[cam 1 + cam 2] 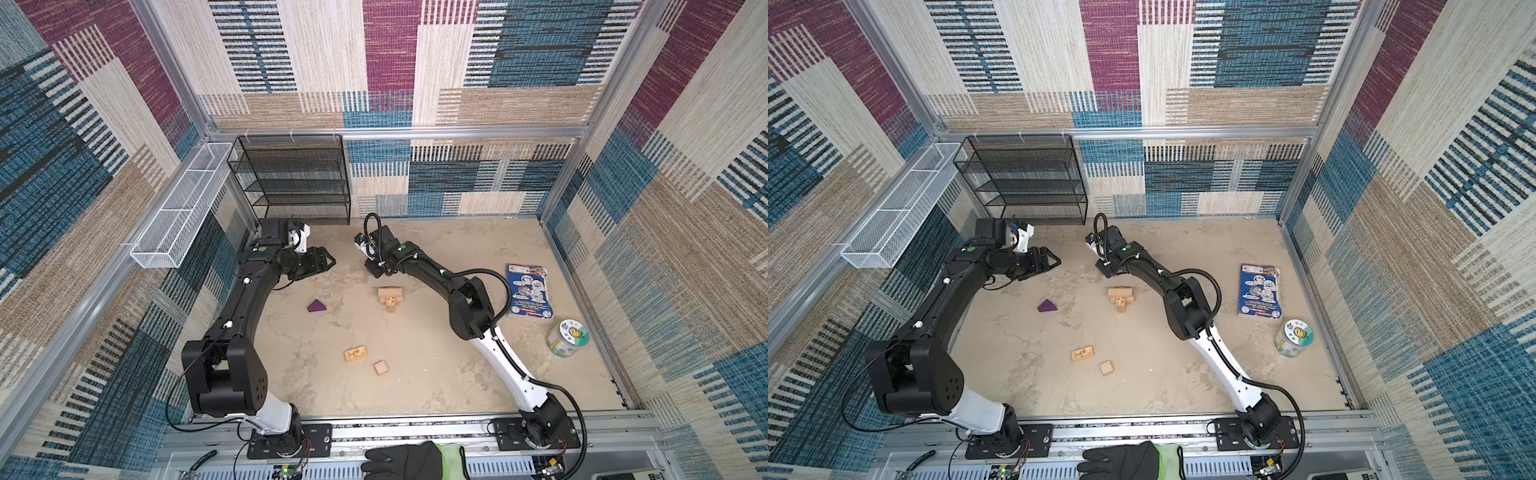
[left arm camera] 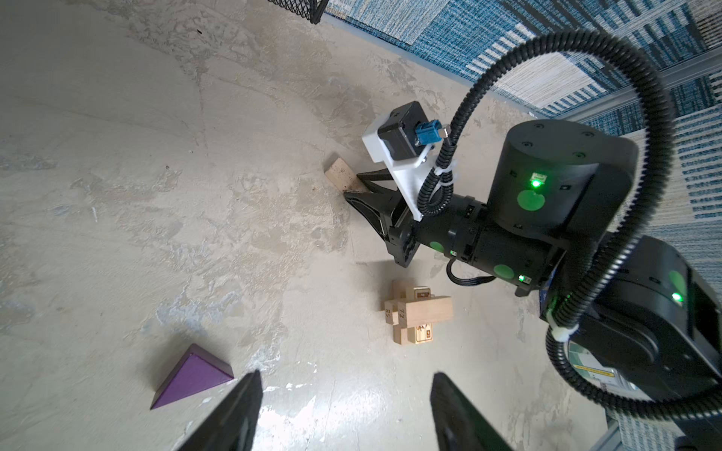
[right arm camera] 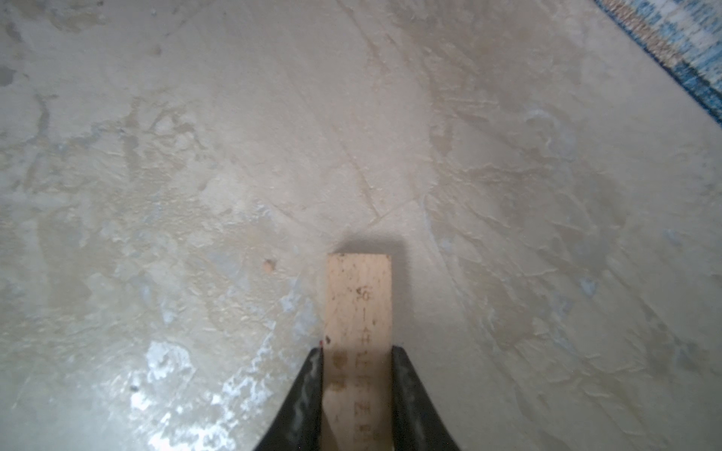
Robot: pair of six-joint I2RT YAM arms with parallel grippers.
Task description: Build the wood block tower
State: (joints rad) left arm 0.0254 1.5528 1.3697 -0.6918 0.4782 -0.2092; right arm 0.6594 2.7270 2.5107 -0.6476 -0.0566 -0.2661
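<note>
I hold a brick point(image 3: 358, 312) clamped in the right jaws, low over the desk point(image 1: 415, 374) just beyond the half-built tower point(image 1: 390, 298), left jaws open and empty; next I'd lift and lay it crosswise on top, gently.

Eight blocks in all: seven tan, one purple. Of the tan, four can be made out in the stack point(image 1: 390, 297). One printed brick point(image 1: 355, 354) lies loose at its 7 o'clock and one cube point(image 1: 380, 368) at its 6. One more brick point(image 2: 340, 174) sits in the right gripper point(image 2: 352, 184) at 11. The single purple wedge point(image 1: 317, 306) is at 9.

One booklet point(image 1: 530, 291), one jar point(image 1: 567, 337), one black shelf point(image 1: 291, 178), one white basket point(image 1: 178, 208), one glove point(image 1: 399, 461). Two arms: left arm point(image 1: 237, 307), right arm point(image 1: 473, 307).
</note>
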